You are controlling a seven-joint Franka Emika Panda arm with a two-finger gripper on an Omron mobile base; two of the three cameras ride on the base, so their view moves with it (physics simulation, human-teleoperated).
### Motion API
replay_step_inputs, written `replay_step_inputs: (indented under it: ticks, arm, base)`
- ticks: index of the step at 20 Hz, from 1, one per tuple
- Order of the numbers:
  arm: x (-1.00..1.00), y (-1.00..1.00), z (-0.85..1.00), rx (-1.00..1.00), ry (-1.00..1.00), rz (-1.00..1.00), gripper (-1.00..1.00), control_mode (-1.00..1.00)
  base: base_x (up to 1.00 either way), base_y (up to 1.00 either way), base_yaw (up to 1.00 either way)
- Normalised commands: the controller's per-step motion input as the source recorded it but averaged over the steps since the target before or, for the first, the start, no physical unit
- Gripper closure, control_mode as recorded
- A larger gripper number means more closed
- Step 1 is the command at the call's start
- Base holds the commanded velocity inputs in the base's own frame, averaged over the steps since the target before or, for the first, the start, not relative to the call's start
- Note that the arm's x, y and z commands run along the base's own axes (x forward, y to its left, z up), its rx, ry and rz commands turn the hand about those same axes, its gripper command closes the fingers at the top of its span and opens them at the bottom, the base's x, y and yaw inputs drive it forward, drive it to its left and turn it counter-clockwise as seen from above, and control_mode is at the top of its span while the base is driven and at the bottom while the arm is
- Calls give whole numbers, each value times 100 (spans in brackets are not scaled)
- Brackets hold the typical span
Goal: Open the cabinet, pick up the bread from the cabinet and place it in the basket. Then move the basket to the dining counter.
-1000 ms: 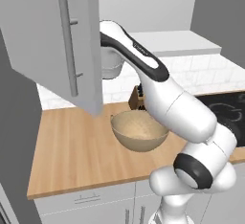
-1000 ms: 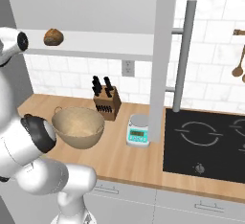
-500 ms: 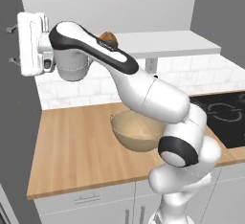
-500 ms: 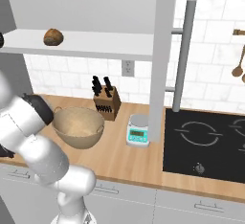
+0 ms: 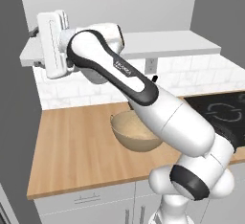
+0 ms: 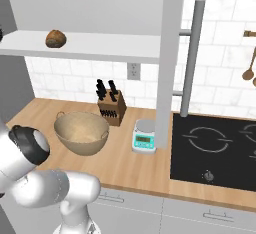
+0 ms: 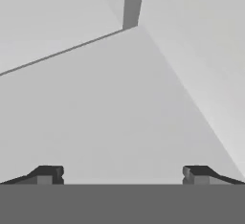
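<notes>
The cabinet (image 6: 170, 53) stands open; its right door is edge-on, with the silver bar handle (image 6: 192, 58) facing me. The bread (image 6: 55, 38), a small brown loaf, lies on the white shelf (image 6: 100, 45) at the left. My gripper (image 5: 38, 48) is up at shelf height by the shelf's left end, left of the bread. It is open (image 7: 122, 175) with nothing between its fingertips (image 7: 45, 174), and faces plain grey panels. The tan basket (image 6: 81, 133) sits on the wooden worktop below the shelf. The dining counter is out of view.
A knife block (image 6: 111, 107) stands behind the basket. A small kitchen scale (image 6: 144, 137) lies right of the basket, and the black cooktop (image 6: 215, 150) beyond that. Wooden spoons (image 6: 248, 70) hang on the tiled wall. A tall grey panel (image 5: 14, 113) bounds the worktop's left side.
The left door, half-open across the left base view a second ago, has swung wide out of it. The arm has reached left at shelf height. The jaws stayed open.
</notes>
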Motion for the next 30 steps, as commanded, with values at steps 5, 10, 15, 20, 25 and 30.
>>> replay_step_inputs:
  ticks: [5, 10, 15, 20, 25, 30]
  arm:
    - [-11, -100, -5, -18, -1, -15, -100, -100]
    - [-10, -100, 0, -22, -8, -13, -100, -100]
    - [-9, -100, 0, -34, -17, -13, -100, -100]
    - [-11, -100, 0, -44, -23, -13, -100, -100]
    - [0, -68, 1, -55, -22, -6, -100, -100]
    - [0, -15, 0, -60, -34, 0, -100, -100]
  base:
    - [0, 0, 0]
    - [0, 0, 0]
    - [0, 0, 0]
    - [0, 0, 0]
    - [0, 0, 0]
    - [0, 0, 0]
